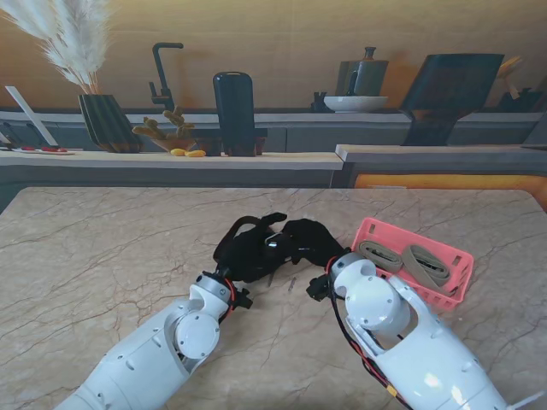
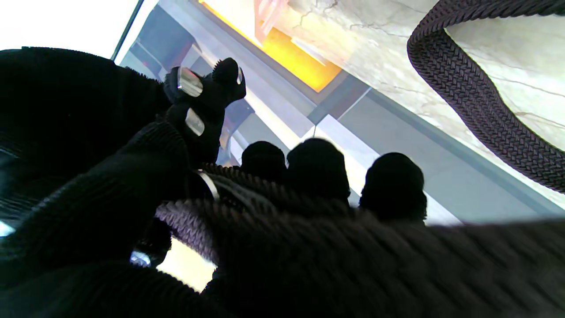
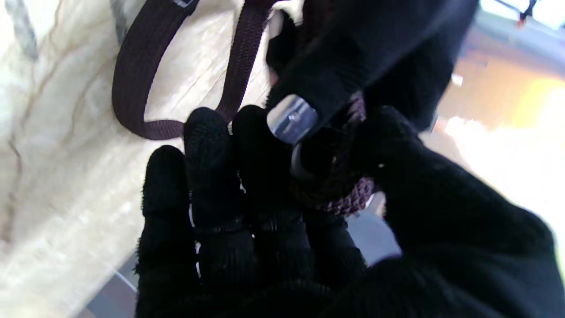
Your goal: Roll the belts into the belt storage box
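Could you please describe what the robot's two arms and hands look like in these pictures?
Both arms are glossy white, built of rounded segments with round joint caps and a black band with red trim at each wrist. The right arm has thin red and black cables running along its side; the left arm shows only a short stretch of red cable at the wrist. The left robot hand and right robot hand wear black knit gloves, with small silvery plates on some fingers.

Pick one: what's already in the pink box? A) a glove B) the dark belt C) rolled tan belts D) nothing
C: in the stand view the pink box on the right holds rolled tan belts, while the dark belt is held between the left hand and right hand.
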`<state>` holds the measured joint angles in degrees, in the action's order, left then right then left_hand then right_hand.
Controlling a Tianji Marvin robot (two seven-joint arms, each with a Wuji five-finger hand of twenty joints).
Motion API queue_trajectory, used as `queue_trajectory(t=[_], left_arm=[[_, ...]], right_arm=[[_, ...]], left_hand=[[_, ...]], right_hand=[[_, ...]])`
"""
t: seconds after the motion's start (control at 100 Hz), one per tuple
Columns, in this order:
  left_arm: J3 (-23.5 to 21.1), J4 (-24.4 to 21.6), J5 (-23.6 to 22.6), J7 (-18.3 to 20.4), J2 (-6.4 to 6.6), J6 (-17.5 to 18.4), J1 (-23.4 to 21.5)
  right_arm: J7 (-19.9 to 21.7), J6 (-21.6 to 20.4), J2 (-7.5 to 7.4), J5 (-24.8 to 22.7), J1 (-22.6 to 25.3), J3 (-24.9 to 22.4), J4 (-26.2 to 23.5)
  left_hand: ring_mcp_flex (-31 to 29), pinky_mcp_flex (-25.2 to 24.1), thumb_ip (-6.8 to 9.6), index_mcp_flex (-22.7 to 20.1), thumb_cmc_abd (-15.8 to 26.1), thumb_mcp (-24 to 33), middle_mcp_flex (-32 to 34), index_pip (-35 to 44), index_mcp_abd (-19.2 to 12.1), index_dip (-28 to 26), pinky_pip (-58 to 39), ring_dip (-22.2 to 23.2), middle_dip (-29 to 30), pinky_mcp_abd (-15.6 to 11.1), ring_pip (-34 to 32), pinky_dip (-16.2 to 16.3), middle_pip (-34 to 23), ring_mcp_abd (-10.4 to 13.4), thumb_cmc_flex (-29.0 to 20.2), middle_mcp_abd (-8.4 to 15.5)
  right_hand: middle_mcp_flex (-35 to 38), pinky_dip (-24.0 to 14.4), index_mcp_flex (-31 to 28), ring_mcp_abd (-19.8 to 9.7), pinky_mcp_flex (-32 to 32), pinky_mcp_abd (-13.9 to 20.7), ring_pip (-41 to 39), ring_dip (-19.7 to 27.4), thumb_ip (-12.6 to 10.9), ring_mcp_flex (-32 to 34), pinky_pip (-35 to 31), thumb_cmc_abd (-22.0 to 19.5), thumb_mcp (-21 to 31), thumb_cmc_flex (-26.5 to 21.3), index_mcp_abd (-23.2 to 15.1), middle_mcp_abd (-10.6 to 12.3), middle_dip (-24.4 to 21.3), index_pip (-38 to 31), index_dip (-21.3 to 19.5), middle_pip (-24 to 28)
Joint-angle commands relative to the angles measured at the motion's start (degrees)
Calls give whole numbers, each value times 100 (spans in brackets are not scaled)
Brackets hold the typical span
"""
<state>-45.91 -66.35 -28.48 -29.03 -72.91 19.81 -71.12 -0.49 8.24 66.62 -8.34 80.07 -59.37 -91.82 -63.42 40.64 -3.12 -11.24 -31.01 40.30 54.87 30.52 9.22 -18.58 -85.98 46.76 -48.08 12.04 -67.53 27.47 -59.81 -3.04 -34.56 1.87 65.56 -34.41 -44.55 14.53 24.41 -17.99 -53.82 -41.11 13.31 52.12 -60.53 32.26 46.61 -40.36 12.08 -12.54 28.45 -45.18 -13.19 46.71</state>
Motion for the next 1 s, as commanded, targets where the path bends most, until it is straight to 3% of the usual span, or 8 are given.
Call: queue_trajectory(t=[0.0, 0.1, 0.21, 0.48, 0.76, 0.81, 0.92, 0.99], left_arm=[[-26, -48, -64, -30, -10, -1, 41], [-76, -66, -83, -40, 2, 1, 31], [-149, -118, -103, -40, 24, 1, -7], [-215, -210, -185, 93, 98, -32, -52], [-130, -216, -16, 356, 105, -92, -13], [-119, -204, -30, 356, 108, -75, -3], [-101, -172, -76, 367, 120, 5, 26], [-88, -178, -119, 377, 133, -12, 33]], right_arm=[[91, 147, 67, -1, 144, -54, -166], [246, 409, 72, 447, 237, -261, -330], [327, 659, 81, 772, 321, -469, -471], [258, 904, 133, 1273, 523, -814, -702], [352, 883, 118, 1343, 481, -783, -657], [370, 861, 113, 1320, 461, -766, -625], [364, 777, 106, 1194, 418, -712, -538], [266, 751, 124, 1078, 401, -664, -493]], left_hand=[[555, -637, -133, 188, 77, -113, -1164, -221, -238, 127, 467, 199, 361, 143, 527, 193, 1447, -185, 232, -391], [1550, -1588, -123, 226, 130, -249, -1806, -387, -300, 215, 1452, 35, 1029, 314, 1618, 320, 2319, -533, 334, -562], [2450, -2288, -117, 202, 171, -346, -2436, -459, -435, 253, 2153, -372, 1498, 363, 2785, 503, 2951, -590, 392, -646], [2728, -2469, -111, -22, 266, -317, -2447, -367, -535, 186, 2530, -708, 1812, 290, 3421, 695, 3243, -533, 64, -695], [1497, -1507, -91, -1340, 1079, -708, -935, 776, -631, -664, 1616, -689, 1779, 62, 2555, 822, 2597, -484, -847, -638], [1019, -1117, -332, -1753, 1157, -1557, -371, 1202, -737, -765, 1049, -611, 1532, 63, 1984, 821, 2354, -543, -1489, -646], [13, -250, -129, -2480, 2023, -3284, 586, 2083, -644, -425, -170, -692, 1360, 303, 820, 637, 1508, -537, -2813, -661], [-391, 159, -45, -2522, 2427, -4042, 856, 2474, -459, -651, -669, -659, 946, 428, 229, 620, 956, -357, -3354, -562]], right_hand=[[48, -75, -687, -147, 76, 108, -274, -140, -54, 190, -269, -71, 660, -548, -1166, -332, 149, -1202, -537, 321], [-25, -68, -652, -151, 164, 133, -360, -205, -43, 186, -328, -71, 701, -556, -1170, -338, 253, -1220, -633, 412], [-60, -45, -622, -154, 278, 147, -374, -245, -38, 220, -362, -81, 745, -570, -1179, -323, 336, -1234, -741, 458], [-120, 0, -578, -204, 408, 169, -371, -311, -27, 247, -374, -132, 732, -569, -1221, -285, 473, -1217, -885, 507], [-142, 19, -526, -235, 402, 196, -353, -349, -18, 222, -366, -193, 644, -531, -1272, -256, 520, -1193, -951, 486], [-158, 19, -514, -250, 387, 218, -345, -352, -12, 203, -367, -221, 605, -511, -1299, -246, 520, -1179, -951, 472], [-161, 13, -500, -288, 364, 244, -238, -318, -39, 158, -395, -277, 372, -489, -1316, -176, 444, -1081, -841, 321], [-173, 14, -489, -266, 323, 219, -54, -211, -47, 88, -396, -221, 250, -434, -1271, -155, 298, -1021, -698, 118]])
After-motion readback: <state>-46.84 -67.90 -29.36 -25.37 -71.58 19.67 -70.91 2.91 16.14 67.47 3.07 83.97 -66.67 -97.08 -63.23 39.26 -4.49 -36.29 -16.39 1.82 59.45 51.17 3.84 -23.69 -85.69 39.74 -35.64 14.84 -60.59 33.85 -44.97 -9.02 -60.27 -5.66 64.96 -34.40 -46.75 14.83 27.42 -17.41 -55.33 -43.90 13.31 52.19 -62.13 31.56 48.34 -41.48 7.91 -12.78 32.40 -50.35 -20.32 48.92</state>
